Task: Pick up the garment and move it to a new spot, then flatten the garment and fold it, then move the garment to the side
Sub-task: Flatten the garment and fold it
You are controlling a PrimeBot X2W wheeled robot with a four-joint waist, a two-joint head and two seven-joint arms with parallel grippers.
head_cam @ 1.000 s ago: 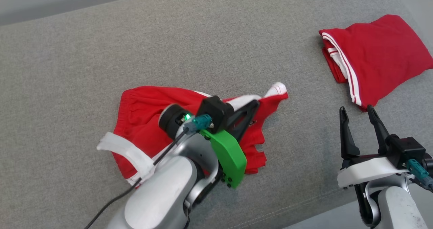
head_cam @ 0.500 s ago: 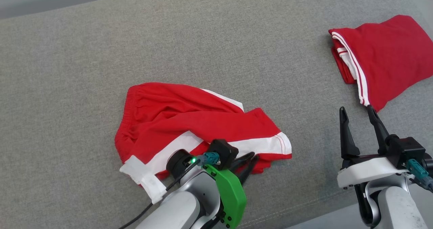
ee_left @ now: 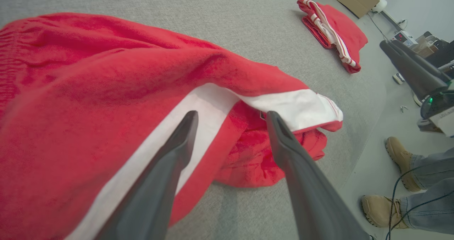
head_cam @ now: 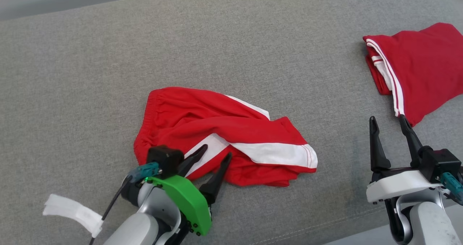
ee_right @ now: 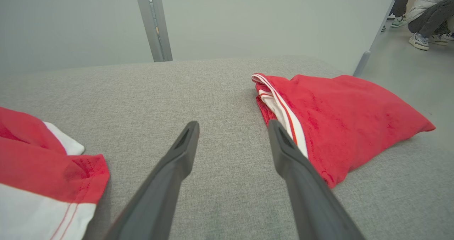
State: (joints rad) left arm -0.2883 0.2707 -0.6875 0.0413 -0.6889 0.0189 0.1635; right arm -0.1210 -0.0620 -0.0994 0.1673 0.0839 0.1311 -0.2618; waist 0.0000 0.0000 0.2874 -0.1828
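At the near edge of the bench (head_cam: 108, 56), a broad slab upholstered in grey woven cloth, the left pincer (head_cam: 216, 153) stands released. Its two long dark fingers are spread wide at the near hem of the garment (head_cam: 202, 118), a pair of soft red knit shorts with a broad white side stripe. A second ago that pincer was clenched on the cloth and carried it bunched up. Half a second ago it was laying it down, and now the jaws have sprung apart and nothing is held.

In the left wrist view the left pincer (ee_left: 231, 116) straddles the white stripe, with the garment (ee_left: 106, 73) lying free beneath. Whether the tips touch the cloth I cannot tell. By my reading the move to a new spot is done and flattening comes next. The shorts sit mid-bench in a rumpled heap, gathered elastic waistband to the robot's left, one leg flopped across the other with folds tucked under. The fabric looks limp and matte and will likely drag on the coarse weave.

Well apart on the right, the right pincer (head_cam: 387, 120) is likewise released and empty. It points toward a second red garment with thin white piping (head_cam: 423, 75), folded into a neat pad near the bench's right edge.
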